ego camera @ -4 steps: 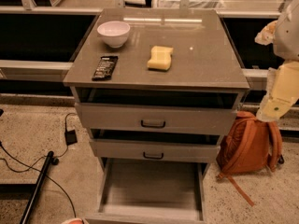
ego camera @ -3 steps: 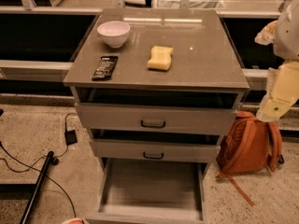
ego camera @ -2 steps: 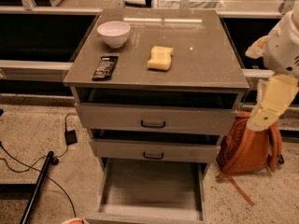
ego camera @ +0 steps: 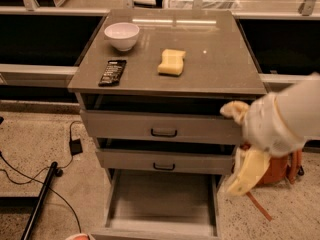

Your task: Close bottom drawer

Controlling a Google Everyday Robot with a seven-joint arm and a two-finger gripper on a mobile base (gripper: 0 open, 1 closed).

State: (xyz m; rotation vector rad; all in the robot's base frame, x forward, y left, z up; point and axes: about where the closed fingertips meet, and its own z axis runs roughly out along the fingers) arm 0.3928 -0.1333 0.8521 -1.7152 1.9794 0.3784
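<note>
Grey bottom drawer (ego camera: 160, 200) still stands pulled right out at 6 o'clock, while the tool (ego camera: 246, 175) has swung in from 3 o'clock to just beside the desk (ego camera: 220, 69); the approach has begun, I'd judge. The tool is fully open. Three drawers; on top one bowl (ego camera: 121, 35), one sponge (ego camera: 171, 62), one bar (ego camera: 112, 72).

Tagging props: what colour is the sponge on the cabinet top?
Yellow sponge, camera view. The gripper hangs right of the cabinet.
</note>
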